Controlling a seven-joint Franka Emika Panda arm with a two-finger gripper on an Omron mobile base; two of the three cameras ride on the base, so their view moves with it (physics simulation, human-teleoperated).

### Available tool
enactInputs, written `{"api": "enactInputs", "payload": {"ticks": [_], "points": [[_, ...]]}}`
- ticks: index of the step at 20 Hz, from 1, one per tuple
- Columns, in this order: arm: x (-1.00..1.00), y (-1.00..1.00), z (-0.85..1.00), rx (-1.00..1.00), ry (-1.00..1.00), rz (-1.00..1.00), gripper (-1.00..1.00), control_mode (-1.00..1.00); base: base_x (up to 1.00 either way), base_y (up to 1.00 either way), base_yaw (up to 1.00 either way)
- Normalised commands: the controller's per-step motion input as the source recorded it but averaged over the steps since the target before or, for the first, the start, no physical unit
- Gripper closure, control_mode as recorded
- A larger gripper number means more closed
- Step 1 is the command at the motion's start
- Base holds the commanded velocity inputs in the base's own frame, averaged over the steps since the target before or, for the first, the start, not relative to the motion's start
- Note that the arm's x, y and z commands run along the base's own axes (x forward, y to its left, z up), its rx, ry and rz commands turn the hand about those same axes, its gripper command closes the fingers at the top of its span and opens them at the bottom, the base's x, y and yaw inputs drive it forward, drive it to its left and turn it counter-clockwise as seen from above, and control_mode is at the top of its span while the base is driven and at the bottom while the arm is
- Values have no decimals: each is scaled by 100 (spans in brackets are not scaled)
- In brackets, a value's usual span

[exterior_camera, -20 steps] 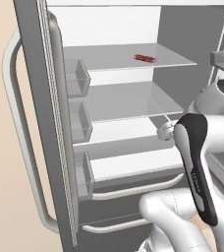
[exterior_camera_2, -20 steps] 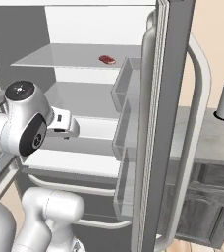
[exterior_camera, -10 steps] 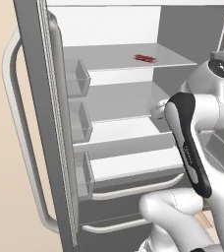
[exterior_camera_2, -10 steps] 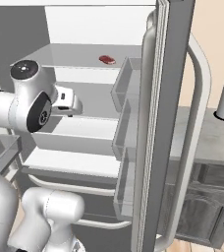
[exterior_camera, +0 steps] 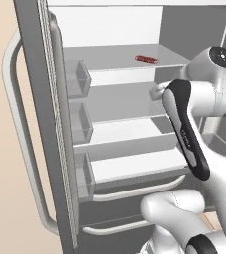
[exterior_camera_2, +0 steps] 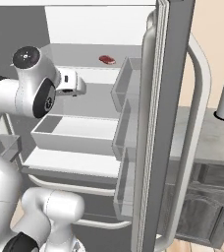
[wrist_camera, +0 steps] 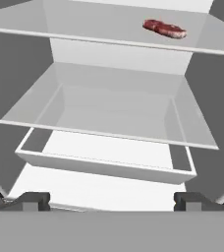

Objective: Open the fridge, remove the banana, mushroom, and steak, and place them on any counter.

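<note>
While the fridge point(exterior_camera: 55, 124) stands open, the steak point(wrist_camera: 164, 28) lies on the upper shelf point(wrist_camera: 99, 27), at 1 o'clock in the hand view. The fingers point(wrist_camera: 111, 201) are spread fully wide and hold nothing. Best to rise to shelf height, centre on the meat, then close gently on its narrow sides.

fridge point(exterior_camera: 55, 149) doors wide open, clear path between shelves, steak point(wrist_camera: 164, 28) unobstructed on upper shelf
</note>
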Motion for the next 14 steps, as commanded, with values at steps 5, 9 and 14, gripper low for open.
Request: {"api": "enactInputs", "payload": {"ticks": [5,9,14], "points": [[0,-9,39,0,-13,0,-100,-100,0,0,0],[29,-12,17,0,-8,-1,-100,-100,0,0,0],[18,-21,25,0,-2,-2,-100,-100,0,0,0]]}}
